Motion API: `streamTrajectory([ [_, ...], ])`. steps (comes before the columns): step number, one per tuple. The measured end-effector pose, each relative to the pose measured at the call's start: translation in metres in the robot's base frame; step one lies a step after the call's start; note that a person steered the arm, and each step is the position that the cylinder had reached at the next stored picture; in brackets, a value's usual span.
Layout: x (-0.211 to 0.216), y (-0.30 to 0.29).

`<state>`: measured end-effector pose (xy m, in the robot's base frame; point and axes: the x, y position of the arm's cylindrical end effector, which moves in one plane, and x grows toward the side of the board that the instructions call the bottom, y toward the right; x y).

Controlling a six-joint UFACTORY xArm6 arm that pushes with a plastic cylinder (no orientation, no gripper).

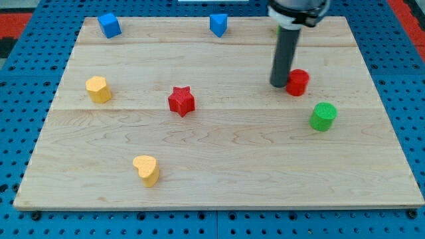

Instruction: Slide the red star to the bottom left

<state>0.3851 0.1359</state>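
The red star [180, 101] lies on the wooden board [219, 179], a little left of the middle. My tip [279, 84] rests on the board at the view's right, well to the right of the star and slightly higher. It stands right beside the left side of a red cylinder [297, 81]. The rod rises from the tip to the arm at the view's top.
A green cylinder [323, 116] lies below right of the red one. A yellow block [98, 89] is at the left, a yellow heart [147, 170] at the lower left. Blue blocks sit at the top left [109, 25] and top middle [218, 24].
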Motion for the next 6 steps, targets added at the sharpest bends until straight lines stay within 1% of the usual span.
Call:
streamTrajectory([
  [1, 0.0, 0.01],
  [5, -0.011, 0.007],
  [6, -0.027, -0.021],
])
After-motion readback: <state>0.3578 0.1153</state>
